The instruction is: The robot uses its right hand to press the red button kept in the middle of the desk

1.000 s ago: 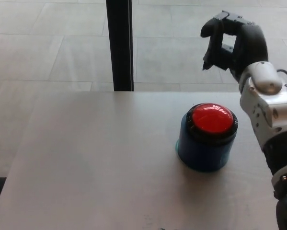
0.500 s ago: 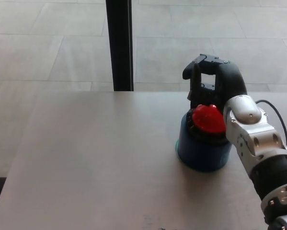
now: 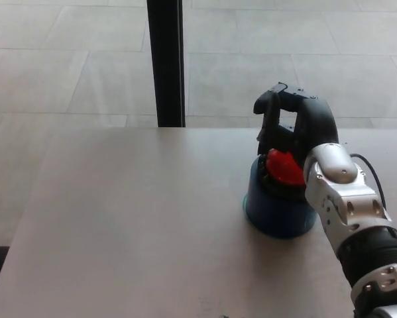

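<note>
A red button (image 3: 282,167) sits in a black ring on a round blue base (image 3: 274,211), right of the desk's middle. My right hand (image 3: 296,127) is directly over the button's far half, coming in from the lower right. It is open: its fingers (image 3: 270,122) curl downward, spread apart and holding nothing. The heel of the hand and the white wrist (image 3: 331,173) cover the button's right part, so only its left part shows. I cannot tell whether the hand touches the button. My left hand is out of the picture.
The grey desk (image 3: 132,218) runs left and forward of the button. A black upright post (image 3: 166,63) stands just behind the desk's far edge, left of the hand. Tiled floor (image 3: 65,59) lies beyond.
My right hand came down and to the left from above the desk's far right edge until it was over the button. In the last half second it sank slightly and covers more of the red top.
</note>
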`<state>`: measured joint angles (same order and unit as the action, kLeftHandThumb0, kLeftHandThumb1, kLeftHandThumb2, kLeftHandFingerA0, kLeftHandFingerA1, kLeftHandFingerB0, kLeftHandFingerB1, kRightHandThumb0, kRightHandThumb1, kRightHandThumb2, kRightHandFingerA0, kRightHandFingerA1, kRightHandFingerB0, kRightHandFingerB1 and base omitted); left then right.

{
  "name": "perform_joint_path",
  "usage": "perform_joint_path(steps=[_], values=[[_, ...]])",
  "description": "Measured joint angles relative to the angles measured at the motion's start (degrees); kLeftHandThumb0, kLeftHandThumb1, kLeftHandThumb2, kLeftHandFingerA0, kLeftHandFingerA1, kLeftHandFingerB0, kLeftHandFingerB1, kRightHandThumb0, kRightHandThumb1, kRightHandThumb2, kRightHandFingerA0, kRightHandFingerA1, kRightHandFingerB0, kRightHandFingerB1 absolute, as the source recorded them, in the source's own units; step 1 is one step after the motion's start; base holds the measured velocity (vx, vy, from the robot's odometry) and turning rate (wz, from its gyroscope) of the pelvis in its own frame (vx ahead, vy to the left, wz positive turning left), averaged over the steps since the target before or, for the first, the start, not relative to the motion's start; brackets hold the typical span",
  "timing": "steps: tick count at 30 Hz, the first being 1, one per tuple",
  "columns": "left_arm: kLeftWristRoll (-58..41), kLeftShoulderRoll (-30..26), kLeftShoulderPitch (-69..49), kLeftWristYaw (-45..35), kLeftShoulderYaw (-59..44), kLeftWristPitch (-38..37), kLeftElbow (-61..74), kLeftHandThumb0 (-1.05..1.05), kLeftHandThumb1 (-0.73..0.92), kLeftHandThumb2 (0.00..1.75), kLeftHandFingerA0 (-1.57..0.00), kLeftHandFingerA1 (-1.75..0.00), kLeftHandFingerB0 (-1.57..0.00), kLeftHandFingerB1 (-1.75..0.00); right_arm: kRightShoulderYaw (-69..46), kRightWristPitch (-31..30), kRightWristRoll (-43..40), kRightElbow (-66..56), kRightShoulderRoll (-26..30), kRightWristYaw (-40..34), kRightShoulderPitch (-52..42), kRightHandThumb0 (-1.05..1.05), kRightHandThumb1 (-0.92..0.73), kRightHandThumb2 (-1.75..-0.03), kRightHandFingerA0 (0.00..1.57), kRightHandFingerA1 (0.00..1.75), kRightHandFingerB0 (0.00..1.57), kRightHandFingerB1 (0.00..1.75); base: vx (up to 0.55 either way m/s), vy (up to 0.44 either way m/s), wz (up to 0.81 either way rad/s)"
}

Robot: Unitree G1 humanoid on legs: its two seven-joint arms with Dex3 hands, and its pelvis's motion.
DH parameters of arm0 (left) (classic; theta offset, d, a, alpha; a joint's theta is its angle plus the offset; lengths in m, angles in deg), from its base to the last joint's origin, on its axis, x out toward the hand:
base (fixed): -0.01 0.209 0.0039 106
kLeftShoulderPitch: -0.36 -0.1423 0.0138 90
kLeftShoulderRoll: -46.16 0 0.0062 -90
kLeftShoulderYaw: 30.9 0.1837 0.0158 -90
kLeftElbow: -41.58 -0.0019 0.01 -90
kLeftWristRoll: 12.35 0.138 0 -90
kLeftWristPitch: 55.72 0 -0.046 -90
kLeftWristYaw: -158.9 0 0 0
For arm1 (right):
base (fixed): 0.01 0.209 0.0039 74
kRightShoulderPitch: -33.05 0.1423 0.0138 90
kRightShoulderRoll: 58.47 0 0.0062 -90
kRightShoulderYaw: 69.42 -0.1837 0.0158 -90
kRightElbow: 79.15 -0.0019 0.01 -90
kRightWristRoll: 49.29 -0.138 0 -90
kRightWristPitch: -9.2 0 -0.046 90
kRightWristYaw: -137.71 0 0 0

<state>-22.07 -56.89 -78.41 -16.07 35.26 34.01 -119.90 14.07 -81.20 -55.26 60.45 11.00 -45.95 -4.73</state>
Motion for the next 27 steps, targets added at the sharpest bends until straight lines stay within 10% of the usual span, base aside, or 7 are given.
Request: perform_joint_path(steps=[16,27], values=[[-0.4,0.2,0.2,0.1,-0.7,0.0,0.0,-0.45,0.72,1.08,-0.48,-1.13,-0.26,-0.88,-5.5,5.8,-3.2,0.7,-2.6,1.2,-2.2,-0.22,-0.46,-1.33,0.95,1.75,0.71,1.68,0.00,0.000,0.00],[-0.3,0.1,0.3,0.1,-0.6,0.0,0.3,-0.46,0.72,1.09,-0.53,-1.11,-0.35,-0.90,-1.2,3.0,-0.6,4.2,5.2,2.4,4.7,-0.28,-0.49,-1.25,0.95,1.75,0.77,1.52,0.00,0.000,0.00]])
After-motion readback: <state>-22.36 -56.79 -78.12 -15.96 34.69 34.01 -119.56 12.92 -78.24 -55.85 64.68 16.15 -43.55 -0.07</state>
